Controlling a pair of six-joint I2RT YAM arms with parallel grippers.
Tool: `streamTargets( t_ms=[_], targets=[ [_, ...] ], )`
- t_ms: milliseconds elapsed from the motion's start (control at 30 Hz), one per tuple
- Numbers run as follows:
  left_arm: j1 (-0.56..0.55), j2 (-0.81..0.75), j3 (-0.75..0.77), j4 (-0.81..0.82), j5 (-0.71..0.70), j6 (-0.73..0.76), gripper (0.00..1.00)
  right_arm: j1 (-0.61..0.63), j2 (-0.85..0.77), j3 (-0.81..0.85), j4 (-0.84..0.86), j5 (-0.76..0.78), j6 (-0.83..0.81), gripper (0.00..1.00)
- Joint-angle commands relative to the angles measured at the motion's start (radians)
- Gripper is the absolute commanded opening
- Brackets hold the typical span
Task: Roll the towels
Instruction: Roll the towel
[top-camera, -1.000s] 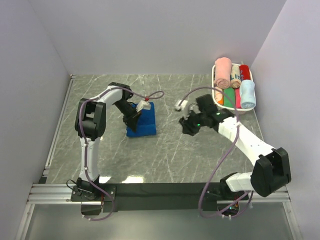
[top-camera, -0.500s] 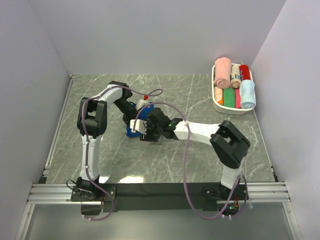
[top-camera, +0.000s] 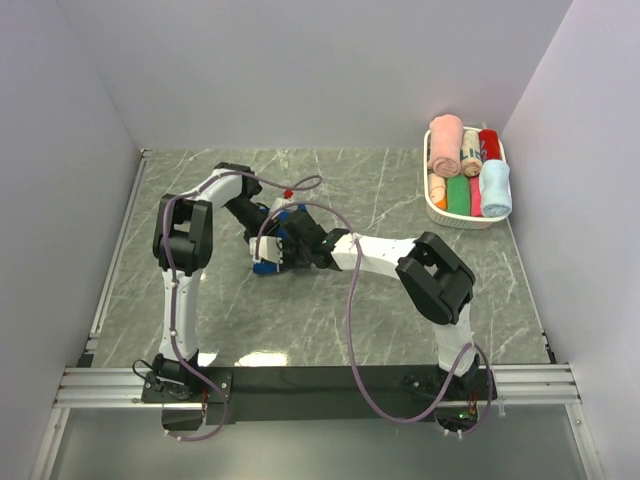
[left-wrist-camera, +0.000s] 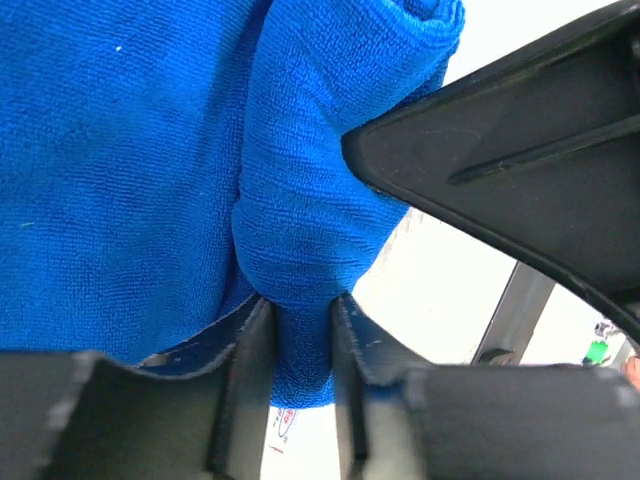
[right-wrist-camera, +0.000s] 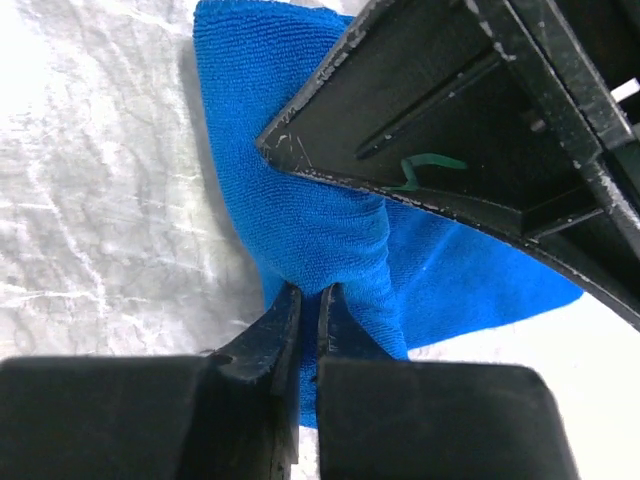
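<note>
Blue towel (right-wrist-camera: 300, 200) edge, right end effector (right-wrist-camera: 308, 300)

Top view high behind, looking down, both wrist views close, sharing royal blue towel (left-wrist-camera: 130, 150)

Grey table (top-camera: 350, 180) bears blue towel (left-wrist-camera: 120, 150) and basket (top-camera: 470, 222)

A white basket (top-camera: 466, 222) sat at two o'clock on the grey marble table (top-camera: 350, 320), holding a rolled pink towel (top-camera: 445, 145), a red towel (top-camera: 489, 142) and a green towel (top-camera: 457, 193).
</note>
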Motion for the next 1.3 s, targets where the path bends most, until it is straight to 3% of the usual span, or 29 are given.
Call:
streamTargets(
  t_ms=[0,267,467,900,1000,1100,1133,1267],
  targets=[
    [0.022,0.021,-0.077,0.17,-0.099,0.014,0.34,0.009,0.036,0.051,-0.107,-0.196,-0.008,0.0],
    [0.209,-0.164,-0.133,0.181,0.057,-0.028,0.5,0.003,0.006,0.051,-0.363,-0.37,0.013,0.0],
    [0.332,-0.36,-0.271,0.265,0.146,-0.05,0.53,-0.022,0.063,0.1,-0.489,-0.468,0.102,0.0],
    [0.378,-0.98,-0.88,0.644,0.128,-0.164,0.55,-0.072,0.422,0.546,-0.91,-0.692,0.335,0.0],
    [0.35,-1.098,-0.988,0.67,0.108,-0.129,0.56,-0.077,0.511,0.642,-0.986,-0.733,0.358,0.0],
    [0.248,-1.209,-1.097,0.733,-0.013,-0.089,0.58,-0.083,0.586,0.708,-0.997,-0.74,0.433,0.0],
    [0.138,-1.232,-1.122,0.759,-0.073,-0.096,0.59,-0.084,0.611,0.762,-1.028,-0.752,0.449,0.0],
    [-0.054,-1.275,-1.184,0.836,-0.225,-0.075,0.6,-0.12,0.71,0.808,-1.048,-0.847,0.499,0.0]
  ],
)
